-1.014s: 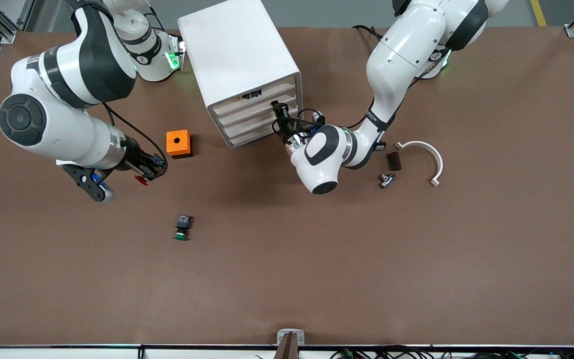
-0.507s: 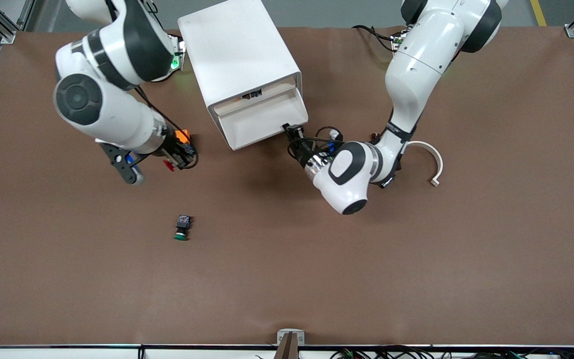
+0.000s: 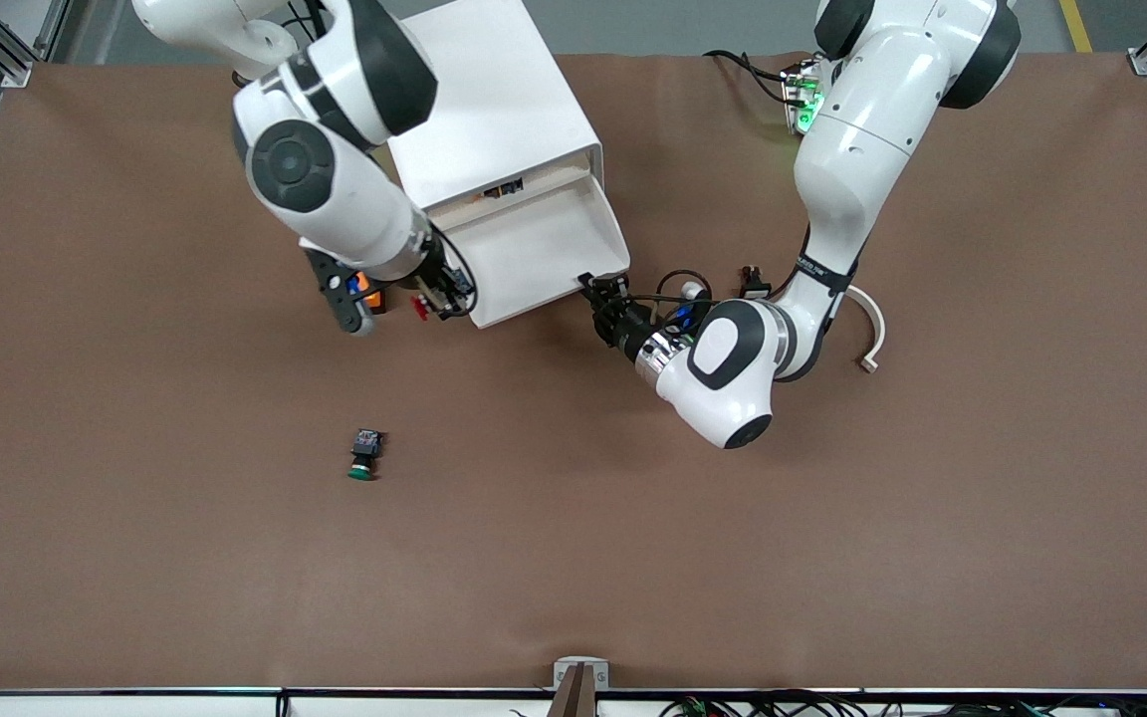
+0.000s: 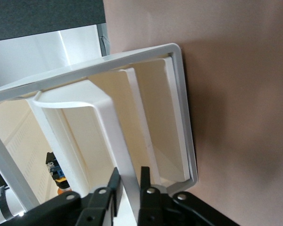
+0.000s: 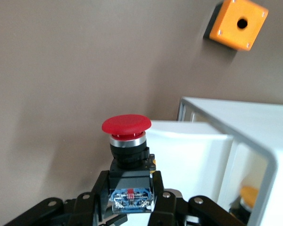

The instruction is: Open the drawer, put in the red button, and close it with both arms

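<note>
The drawer (image 3: 544, 249), second from the top of the white cabinet (image 3: 474, 110), stands pulled far out with nothing on its white floor. My left gripper (image 3: 595, 291) is at its front corner toward the left arm's end. In the left wrist view the fingers (image 4: 114, 181) sit on either side of the drawer's (image 4: 151, 108) front handle bar, shut on it (image 4: 129, 181). My right gripper (image 3: 439, 297) hangs over the table beside the drawer's other front corner. It is shut (image 5: 129, 188) on the black-blue body of the red button (image 5: 126, 125), and the red cap (image 3: 421, 309) points away from the fingers.
An orange box (image 3: 366, 284) with a round hole (image 5: 238, 23) lies under the right wrist. A green-capped switch (image 3: 364, 453) lies nearer the front camera. A white curved bracket (image 3: 872, 319) lies toward the left arm's end. An orange-black item (image 3: 504, 187) shows in the top drawer.
The left gripper has drawn the drawer out toward the front camera. The right arm has carried the red button from over the right arm's end to beside the open drawer.
</note>
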`<control>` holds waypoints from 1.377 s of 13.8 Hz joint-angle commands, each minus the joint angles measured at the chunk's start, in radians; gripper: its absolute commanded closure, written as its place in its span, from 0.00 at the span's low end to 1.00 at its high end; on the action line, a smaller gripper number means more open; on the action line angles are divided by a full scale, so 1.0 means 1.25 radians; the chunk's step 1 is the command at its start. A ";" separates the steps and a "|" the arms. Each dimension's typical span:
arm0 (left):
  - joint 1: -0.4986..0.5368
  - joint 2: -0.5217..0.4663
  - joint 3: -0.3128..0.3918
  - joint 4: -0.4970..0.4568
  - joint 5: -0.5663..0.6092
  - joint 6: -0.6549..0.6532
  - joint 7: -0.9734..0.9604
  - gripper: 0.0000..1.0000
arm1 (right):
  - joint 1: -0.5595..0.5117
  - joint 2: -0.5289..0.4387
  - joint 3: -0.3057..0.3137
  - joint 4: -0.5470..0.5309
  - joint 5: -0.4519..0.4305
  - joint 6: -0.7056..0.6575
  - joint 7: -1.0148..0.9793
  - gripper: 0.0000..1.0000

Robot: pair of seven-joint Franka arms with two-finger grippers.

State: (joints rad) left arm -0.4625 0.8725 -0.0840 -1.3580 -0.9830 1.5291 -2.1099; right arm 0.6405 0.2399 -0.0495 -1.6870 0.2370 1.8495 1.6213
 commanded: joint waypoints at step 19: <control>0.180 -0.169 0.048 0.095 0.430 -0.017 0.448 0.01 | 0.156 0.068 -0.014 -0.097 0.006 0.236 0.250 0.00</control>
State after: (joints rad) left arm -0.2359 0.7026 -0.0293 -1.2287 -0.5160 1.5230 -1.6289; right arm 0.8344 0.3377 -0.0585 -1.8156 0.2369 2.1688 1.9194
